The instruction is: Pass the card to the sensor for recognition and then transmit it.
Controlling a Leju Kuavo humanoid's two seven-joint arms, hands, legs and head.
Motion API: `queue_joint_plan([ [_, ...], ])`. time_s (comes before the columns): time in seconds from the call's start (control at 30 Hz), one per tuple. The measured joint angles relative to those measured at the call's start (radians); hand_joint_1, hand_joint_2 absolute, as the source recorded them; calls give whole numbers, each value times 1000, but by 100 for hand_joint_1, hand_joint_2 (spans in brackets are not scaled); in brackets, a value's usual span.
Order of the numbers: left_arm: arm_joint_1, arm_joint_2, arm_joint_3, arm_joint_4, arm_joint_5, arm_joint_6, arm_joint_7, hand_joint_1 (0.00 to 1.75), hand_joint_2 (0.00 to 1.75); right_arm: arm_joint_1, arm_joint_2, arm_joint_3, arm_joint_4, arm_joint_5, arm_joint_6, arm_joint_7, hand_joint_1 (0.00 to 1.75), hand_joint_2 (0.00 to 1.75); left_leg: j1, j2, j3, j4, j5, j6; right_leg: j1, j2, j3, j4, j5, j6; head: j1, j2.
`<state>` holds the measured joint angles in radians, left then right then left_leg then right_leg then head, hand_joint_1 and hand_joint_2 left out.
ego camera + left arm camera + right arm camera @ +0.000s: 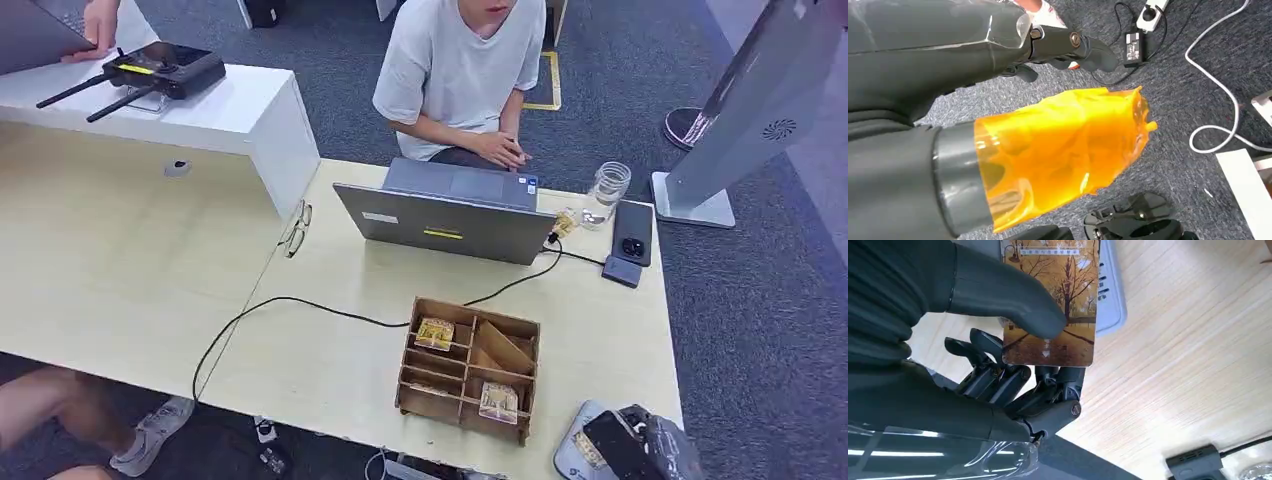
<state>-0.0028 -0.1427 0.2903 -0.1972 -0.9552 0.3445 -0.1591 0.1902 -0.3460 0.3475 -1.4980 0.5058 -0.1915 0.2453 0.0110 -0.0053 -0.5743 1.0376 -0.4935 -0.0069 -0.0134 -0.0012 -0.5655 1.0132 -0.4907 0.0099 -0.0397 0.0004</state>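
Observation:
My right hand (640, 446) is at the table's near right corner, over a flat grey sensor pad (572, 462). In the right wrist view the thumb (1013, 297) presses a card (1068, 305) printed with autumn trees against the dark fingers (1013, 385) under it. The card lies over the pale grey sensor (1112, 297), on the light wood table (1188, 355). My left hand (1048, 145) hangs over the carpet; its thumb is wrapped in orange film, its dark fingers (1073, 47) are stretched out, and it holds nothing.
A wooden compartment box (468, 368) holding more cards stands left of the sensor. Behind it is a grey laptop (450, 215) with a black cable, and a person sits at its far side. A glass jar (607, 190) and a phone lie at the far right, glasses (296, 228) near the table seam.

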Motion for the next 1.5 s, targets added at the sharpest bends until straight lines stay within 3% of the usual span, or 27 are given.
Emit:
queue_joint_plan([
  [0.83,0,0,3,0,1,0,-1,0,0,-1,22,1,3,7,-48,-25,175,175,0,0,0,0,0,0,0,0,0,0,0,0,0,0],
  [1.5,0,0,37,0,20,2,-21,0,0,53,22,-43,-227,-50,-92,-201,175,175,0,0,0,0,0,0,0,0,0,0,0,0,0,0],
])
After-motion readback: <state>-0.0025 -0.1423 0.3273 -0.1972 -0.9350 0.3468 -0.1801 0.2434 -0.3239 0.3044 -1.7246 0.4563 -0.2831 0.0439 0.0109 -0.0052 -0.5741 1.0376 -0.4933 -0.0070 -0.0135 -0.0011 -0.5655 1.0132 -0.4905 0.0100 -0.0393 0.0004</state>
